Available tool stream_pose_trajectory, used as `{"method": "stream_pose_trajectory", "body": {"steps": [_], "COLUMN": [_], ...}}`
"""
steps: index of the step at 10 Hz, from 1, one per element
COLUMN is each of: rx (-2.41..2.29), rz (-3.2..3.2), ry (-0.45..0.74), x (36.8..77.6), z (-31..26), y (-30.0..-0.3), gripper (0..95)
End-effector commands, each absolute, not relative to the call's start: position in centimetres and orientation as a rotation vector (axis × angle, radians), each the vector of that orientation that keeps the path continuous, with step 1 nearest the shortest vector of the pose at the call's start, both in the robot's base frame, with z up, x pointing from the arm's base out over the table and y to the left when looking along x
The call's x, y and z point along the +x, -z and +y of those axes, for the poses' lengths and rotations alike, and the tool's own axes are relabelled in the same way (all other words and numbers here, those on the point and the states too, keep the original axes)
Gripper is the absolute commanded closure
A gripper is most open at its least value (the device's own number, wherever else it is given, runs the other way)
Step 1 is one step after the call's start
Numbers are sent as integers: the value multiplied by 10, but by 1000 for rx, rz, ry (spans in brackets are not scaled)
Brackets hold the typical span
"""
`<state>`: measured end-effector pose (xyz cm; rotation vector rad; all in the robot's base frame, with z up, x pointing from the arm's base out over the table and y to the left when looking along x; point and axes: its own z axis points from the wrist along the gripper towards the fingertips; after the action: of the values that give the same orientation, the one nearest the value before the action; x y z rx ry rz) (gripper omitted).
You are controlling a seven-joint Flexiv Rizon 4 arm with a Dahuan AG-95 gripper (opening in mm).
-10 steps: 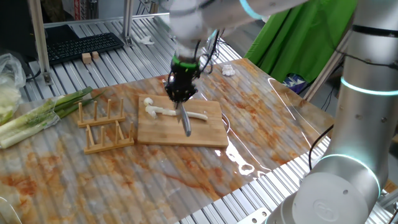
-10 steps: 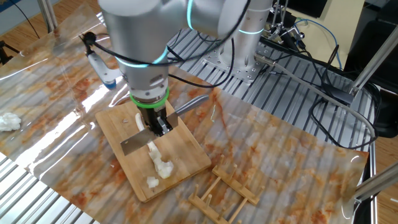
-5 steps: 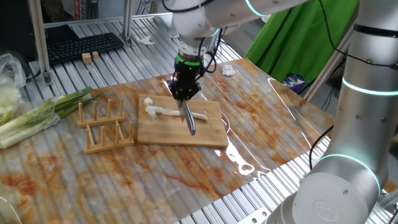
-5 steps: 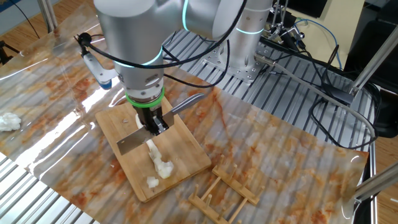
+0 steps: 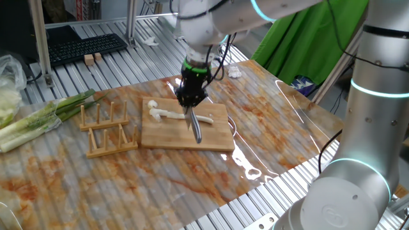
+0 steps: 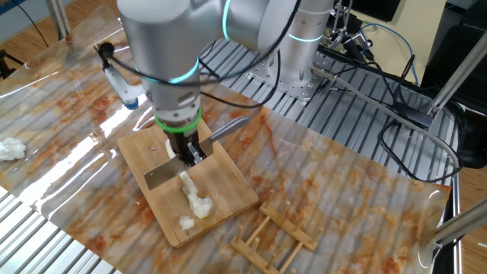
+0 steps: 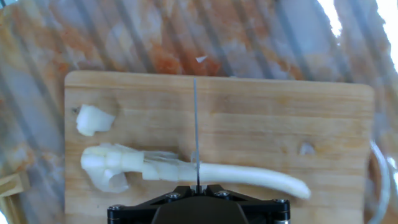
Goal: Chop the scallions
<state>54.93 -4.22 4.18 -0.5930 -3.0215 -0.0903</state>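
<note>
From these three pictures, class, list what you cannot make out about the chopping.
1. Tool fingers: cut off by the bottom edge in the hand view, too small in both fixed views.
2. Whether the thin grey metal knife blade has cut through the pale white scallion stalk: the blade appears edge-on.

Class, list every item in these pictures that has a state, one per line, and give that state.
gripper: shut on the knife, above the board.
knife: held blade-down, edge across the scallion stalk.
scallions: long stalk lying flat on the board, mostly whole; one small cut piece lies apart.
cutting board: flat on the table.
wooden rack: upright, empty.
leafy green stalks: lying uncut on the table, off the board.
</note>
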Motion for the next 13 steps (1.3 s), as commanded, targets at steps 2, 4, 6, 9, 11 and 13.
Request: {"method": "stream_pose_trajectory", "body": {"steps": [2, 4, 6, 9, 11, 13], "rx": [-608, -620, -611, -606, -604, -580], "rz": [-3037, -3036, -3026, -2991, -2990, -2988], "ry": [117, 103, 76, 70, 60, 41], "x": [547, 548, 548, 548, 547, 543], "z": [-42, -39, -38, -38, -39, -47], "y": [-23, -27, -33, -58, -62, -74], "gripper": [950, 950, 950, 950, 950, 950]}}
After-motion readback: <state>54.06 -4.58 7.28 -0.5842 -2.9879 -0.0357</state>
